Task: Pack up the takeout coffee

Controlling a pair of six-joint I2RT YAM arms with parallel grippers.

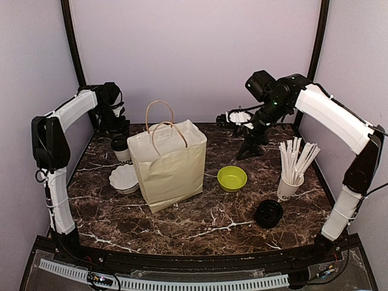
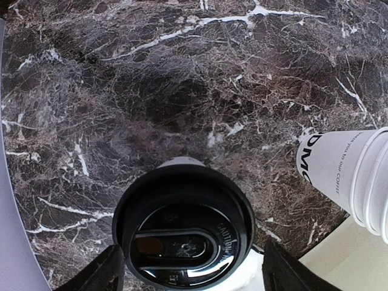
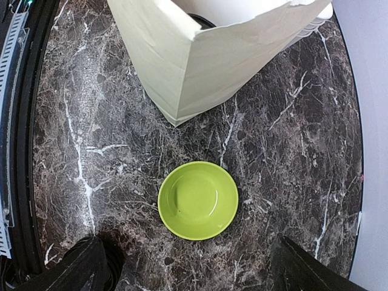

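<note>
Loose black lid (image 1: 268, 213): lies flat on the marble table (image 1: 200, 224), nearest the arm bases, on the right.
Stick cup (image 1: 288, 187): upright just behind that lid, its lettering mostly turned away and unreadable.
Green bowl (image 3: 197, 200): upright between the stick cup and the paper bag, apart from both.
Paper bag (image 1: 168, 163): upright, mouth open, left of centre. The top view does not show its interior. The right wrist view shows a dark curved edge inside the mouth that cannot be identified.
Nested white cups (image 2: 339, 170): on their side, behind the bag, cut off by the edge of the left wrist view. Only part of the print is legible.
Takeout coffee (image 2: 182, 230): one lidded cup, upright on the table at the far left, left of the nested cups. Its white wall shows below the lid.
Left gripper (image 2: 192, 247): jaws spread, one finger (image 2: 100, 273) on each side of the cup's lid. Contact cannot be confirmed.
Left arm (image 1: 73, 109): elbow raised, wrist pointing down over the cup.
Right gripper (image 1: 250, 148): jaws wide, nothing between them, above the table behind the bowl and well apart from the coffee.
Right arm (image 1: 330, 112): arched high from the right, wrist angled down and left.
</note>
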